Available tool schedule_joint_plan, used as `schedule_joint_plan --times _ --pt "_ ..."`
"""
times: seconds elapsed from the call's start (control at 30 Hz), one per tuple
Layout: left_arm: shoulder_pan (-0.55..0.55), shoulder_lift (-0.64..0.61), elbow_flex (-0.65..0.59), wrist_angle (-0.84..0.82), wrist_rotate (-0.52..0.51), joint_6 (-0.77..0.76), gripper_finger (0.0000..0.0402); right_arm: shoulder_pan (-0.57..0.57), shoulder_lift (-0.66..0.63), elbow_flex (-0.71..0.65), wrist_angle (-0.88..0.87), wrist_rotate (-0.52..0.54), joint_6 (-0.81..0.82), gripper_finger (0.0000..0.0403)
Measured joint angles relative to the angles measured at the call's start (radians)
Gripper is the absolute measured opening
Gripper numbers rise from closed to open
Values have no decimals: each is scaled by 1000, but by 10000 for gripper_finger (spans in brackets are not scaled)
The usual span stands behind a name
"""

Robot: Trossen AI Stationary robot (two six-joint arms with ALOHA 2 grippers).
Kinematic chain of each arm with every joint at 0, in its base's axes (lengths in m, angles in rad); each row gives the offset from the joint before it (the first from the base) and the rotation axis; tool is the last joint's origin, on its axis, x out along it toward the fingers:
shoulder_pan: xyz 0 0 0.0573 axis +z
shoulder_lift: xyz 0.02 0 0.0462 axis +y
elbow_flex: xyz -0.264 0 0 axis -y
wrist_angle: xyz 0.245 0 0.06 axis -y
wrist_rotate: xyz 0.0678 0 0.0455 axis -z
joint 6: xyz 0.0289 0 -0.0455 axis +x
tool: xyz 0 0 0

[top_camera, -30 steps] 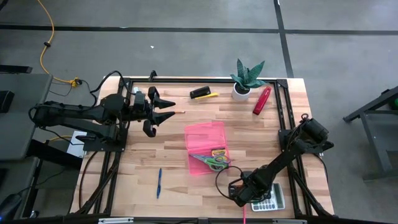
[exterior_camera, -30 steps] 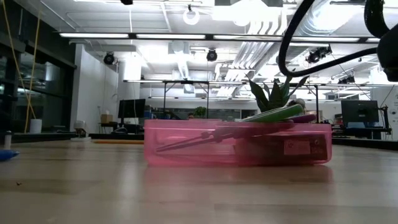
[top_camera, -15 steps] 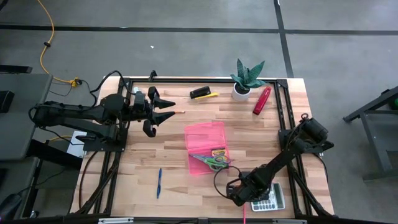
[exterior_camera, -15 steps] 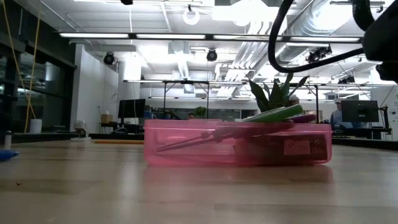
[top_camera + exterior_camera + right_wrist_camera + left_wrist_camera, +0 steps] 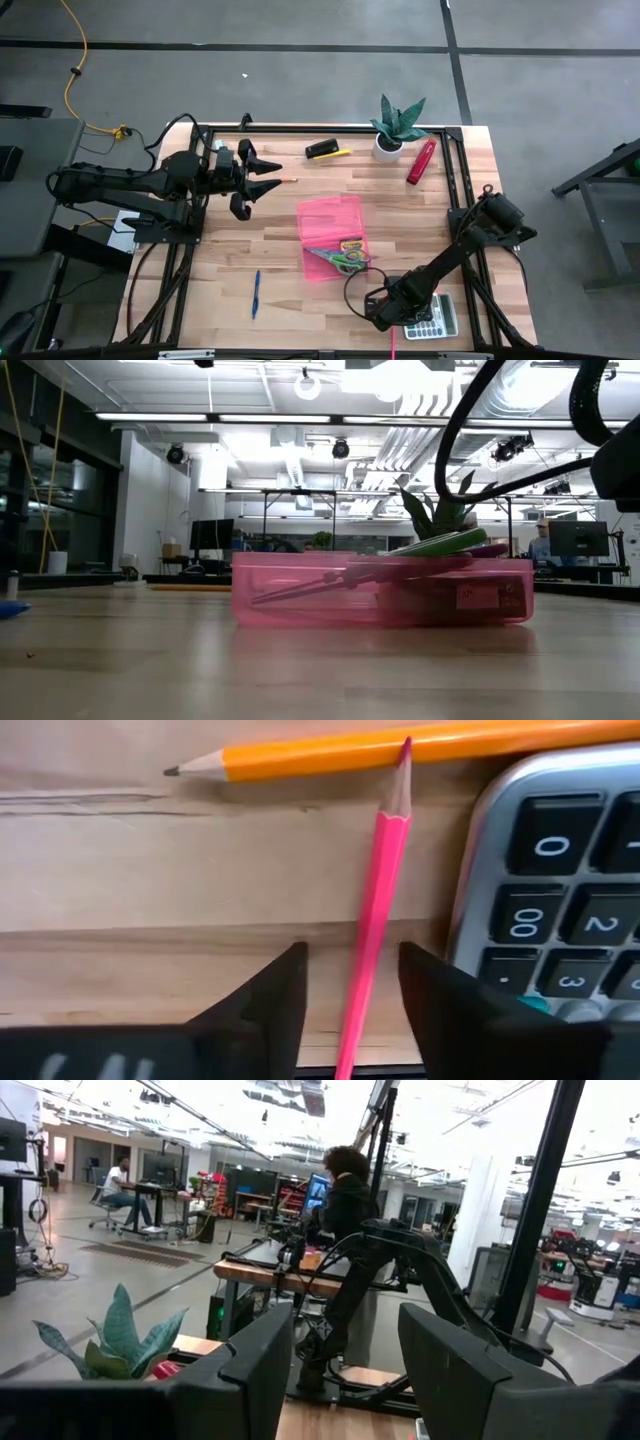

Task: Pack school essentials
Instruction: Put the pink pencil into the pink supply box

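My right gripper (image 5: pixel 350 965) points down, open, at the table's near right. A pink pencil (image 5: pixel 375 920) lies on the wood between its fingers, which stand on either side and clear of it. The pencil's tip meets an orange pencil (image 5: pixel 400 748) lying crosswise. A calculator (image 5: pixel 560 870) lies beside them. The translucent pink tray (image 5: pixel 325 215) in the middle holds green-handled scissors (image 5: pixel 345 262) and a crayon box (image 5: pixel 350 243). A blue pen (image 5: pixel 256 293) lies on the table near the front left. My left gripper (image 5: pixel 255 185) waits open, raised at the far left.
A potted plant (image 5: pixel 398 125) and a red object (image 5: pixel 421 161) stand at the far right. A black object (image 5: pixel 321 150) with a yellow pencil (image 5: pixel 342 152) lies at the far middle. Another thin pencil (image 5: pixel 288 180) lies by the left gripper. Bare wood lies left of the tray.
My right arm's cable loop has swayed a little; the gripper has stayed about where it was over the pencils.
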Motion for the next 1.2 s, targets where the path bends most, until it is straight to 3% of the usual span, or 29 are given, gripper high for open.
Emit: schedule_joint_plan --times 0.3,0.43,0.57,0.7,0.9,1.1,1.2 --pt "0 0 0 0 -13 10 172 0 2 1 -4 0 -43 18" --pt "0 0 0 0 -17 21 172 0 -18 -2 -11 40 -77 14" --pt "0 0 0 0 -17 26 172 -6 -100 -4 -15 151 -170 4" --pt "0 -3 0 0 -19 26 172 -9 -227 -4 -16 232 -348 3" --pt "0 -20 1 -2 11 -16 172 -71 -411 -2 -29 465 -671 2" --pt "0 -46 1 0 154 -96 172 -259 -524 -2 -41 584 -1121 1" --pt "0 -60 1 -1 159 -163 172 -367 -575 -2 9 572 -1422 1"
